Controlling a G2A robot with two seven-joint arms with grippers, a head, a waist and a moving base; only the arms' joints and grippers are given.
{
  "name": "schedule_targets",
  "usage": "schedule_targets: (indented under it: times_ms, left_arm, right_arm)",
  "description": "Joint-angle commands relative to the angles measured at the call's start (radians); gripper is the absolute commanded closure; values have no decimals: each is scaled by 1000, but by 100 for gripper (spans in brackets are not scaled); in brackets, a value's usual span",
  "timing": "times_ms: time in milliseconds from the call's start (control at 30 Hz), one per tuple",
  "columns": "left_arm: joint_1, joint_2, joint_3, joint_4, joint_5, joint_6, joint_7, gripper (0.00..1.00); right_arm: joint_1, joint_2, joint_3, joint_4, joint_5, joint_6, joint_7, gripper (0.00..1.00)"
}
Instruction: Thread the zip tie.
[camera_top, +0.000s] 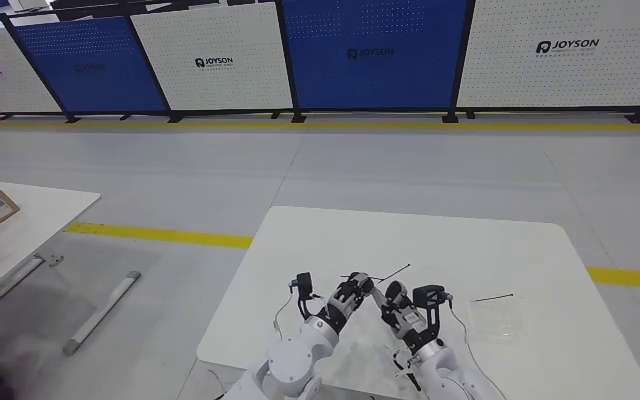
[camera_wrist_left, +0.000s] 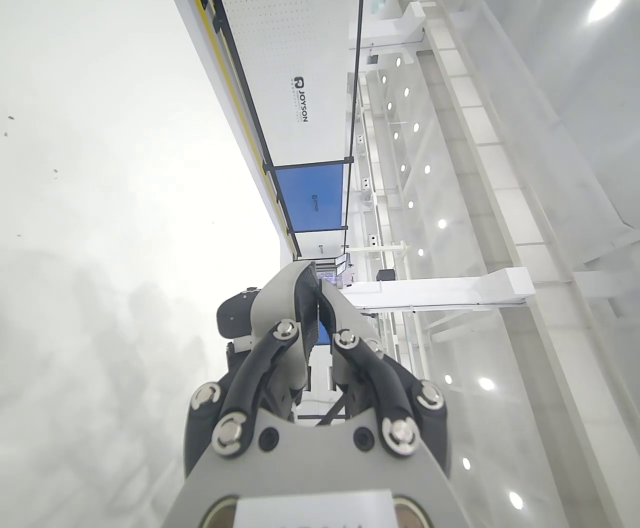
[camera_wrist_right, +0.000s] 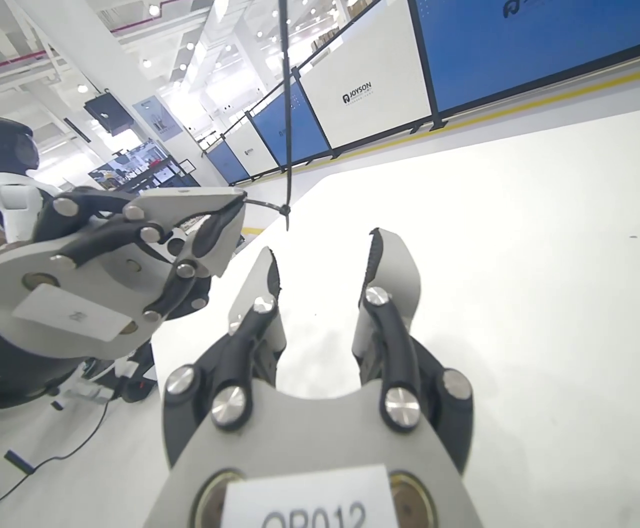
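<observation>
Table (camera_top: 480, 250): white top, with both arms held above its near edge. The work is carried in the air, so a dropped part would fall to the surface and need a fresh pick. Left gripper (camera_wrist_right: 242, 201): clamped on one end of the black zip tie (camera_wrist_right: 288, 125), pinching it at the very fingertips. A hold this shallow may let the strap twist or slip out under a sideways pull. Right gripper (camera_wrist_right: 321, 241): about half open and empty, just beside the left one and near the tie without touching it. Closing in from here risks knocking the two tools together. Zip tie: its long free strap stands away from the head (camera_wrist_right: 285, 209), unsupported and probably springy, so a light touch may swing it clear of the jaws. Head: whether the strap passes through it or merely crosses it cannot be told. A pull on a half-seated tail would undo the threading.
</observation>
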Motion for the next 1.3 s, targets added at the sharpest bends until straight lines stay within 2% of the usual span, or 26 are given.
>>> schedule_targets:
  times_ms: [0,300,533,967,1067,1100,1133,1267]
  left_arm:
    - [0,0,1,2,5,-3,-5,100]
    - [3,1,4,5,26,-1,-9,100]
    - [2,2,9,9,49,-1,-12,100]
    - [-3,0,26,22,82,5,-6,100]
    - [-3,-1,27,22,86,5,-5,100]
    - [-3,-1,27,22,87,5,-4,100]
    - [-2,-1,27,21,88,4,-3,100]
    - [0,-1,26,18,89,3,0,100]
  right_arm:
    - [1,-1,2,-1,1,5,0,67]
    - [1,-3,2,-3,-3,9,-7,66]
    - [1,-5,2,-6,-10,18,-3,75]
    - [3,-7,3,-7,-17,23,6,76]
    - [3,-8,4,-6,-16,26,7,82]
    - [3,-8,4,-6,-15,28,8,88]
    - [4,-9,4,-5,-15,29,9,98]
    - [6,-10,3,-2,-14,31,10,100]
